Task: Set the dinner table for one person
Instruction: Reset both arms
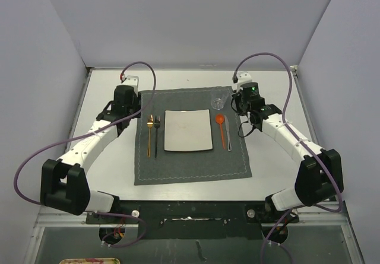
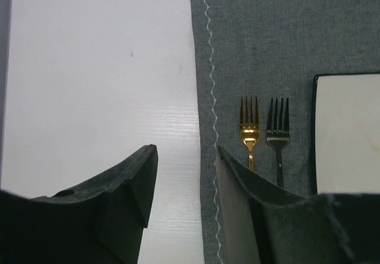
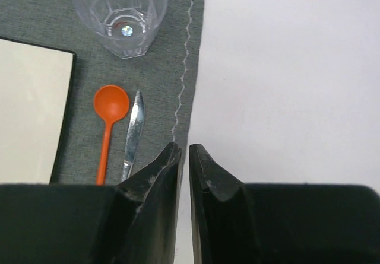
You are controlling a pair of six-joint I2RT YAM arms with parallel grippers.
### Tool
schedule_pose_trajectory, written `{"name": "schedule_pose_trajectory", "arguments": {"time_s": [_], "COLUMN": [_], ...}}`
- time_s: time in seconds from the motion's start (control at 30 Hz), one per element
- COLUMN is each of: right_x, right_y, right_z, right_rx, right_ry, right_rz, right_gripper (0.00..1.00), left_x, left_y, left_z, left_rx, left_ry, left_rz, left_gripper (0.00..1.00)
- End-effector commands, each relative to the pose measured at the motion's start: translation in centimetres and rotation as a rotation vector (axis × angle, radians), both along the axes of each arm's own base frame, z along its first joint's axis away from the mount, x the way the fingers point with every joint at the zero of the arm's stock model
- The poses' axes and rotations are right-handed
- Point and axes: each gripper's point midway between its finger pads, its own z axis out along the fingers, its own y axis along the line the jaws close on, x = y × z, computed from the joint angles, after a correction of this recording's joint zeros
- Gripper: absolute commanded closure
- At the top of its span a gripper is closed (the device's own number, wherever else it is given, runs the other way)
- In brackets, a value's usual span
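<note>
As the mat (image 1: 193, 169) looks fully laid, I judge only retreat remains. Left pincer (image 2: 186, 151), apart and empty, hovers over bare bench (image 2: 89, 68); forks (image 2: 249, 130) lie just right, lengthwise. Right pincer (image 3: 184, 147) together, empty; knife (image 3: 134, 127) just left.

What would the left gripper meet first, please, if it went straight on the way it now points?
Probably only the large flat white tabletop: the left gripper aims just outside the edge of the dark grey stitched cloth placemat. The gold metal fork lies off to the side. Depth is unclear.
</note>
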Motion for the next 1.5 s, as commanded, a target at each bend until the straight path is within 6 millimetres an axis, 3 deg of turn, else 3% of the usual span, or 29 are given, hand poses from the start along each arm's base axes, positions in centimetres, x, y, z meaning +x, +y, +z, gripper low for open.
{"name": "schedule_pose_trajectory", "arguments": {"time_s": [0.0, 0.2, 0.47, 0.6, 0.77, 0.87, 1.0, 1.2, 1.37, 1.47], "right_x": [1.0, 0.6, 0.6, 1.1, 1.7, 1.9, 2.8, 4.5, 5.2, 5.5], "right_y": [-2.3, -3.5, -5.3, -4.7, -6.4, -6.7, -7.4, -9.6, -9.1, -9.3], "right_z": [3.3, 3.2, 0.4, 1.0, 1.8, 2.4, 2.3, 1.0, -0.3, -2.0], "right_rx": [-0.005, -0.001, -0.088, -0.077, -0.132, -0.16, -0.137, -0.015, 0.01, 0.012], "right_ry": [-0.151, -0.235, -0.241, -0.264, -0.293, -0.304, -0.307, -0.224, -0.21, -0.181], "right_rz": [-0.113, -0.122, -0.165, -0.133, -0.21, -0.187, -0.128, -0.12, -0.025, -0.017], "right_gripper": [0.86, 0.81, 0.82, 0.81, 0.79, 0.74, 0.64, 0.59, 0.55, 0.55], "left_x": [2.7, 2.1, 2.0, 2.2, 2.2, 2.4, 2.7, 2.8, 3.7, 4.4], "left_y": [1.6, 3.4, 4.3, 4.3, 5.1, 5.5, 4.5, 4.6, 3.8, 4.7], "left_z": [2.1, -0.2, -0.4, -0.4, -0.6, 0.0, 0.5, 1.2, -0.8, -1.5], "left_rx": [0.021, 0.089, 0.112, 0.115, 0.133, 0.138, 0.094, 0.059, 0.011, 0.023], "left_ry": [-0.141, -0.119, -0.16, -0.161, -0.174, -0.191, -0.206, -0.231, -0.191, -0.185], "left_rz": [0.12, 0.2, 0.237, 0.247, 0.289, 0.299, 0.197, 0.15, 0.022, 0.048], "left_gripper": [0.58, 0.58, 0.61, 0.61, 0.61, 0.61, 0.6, 0.6, 0.6, 0.6]}}
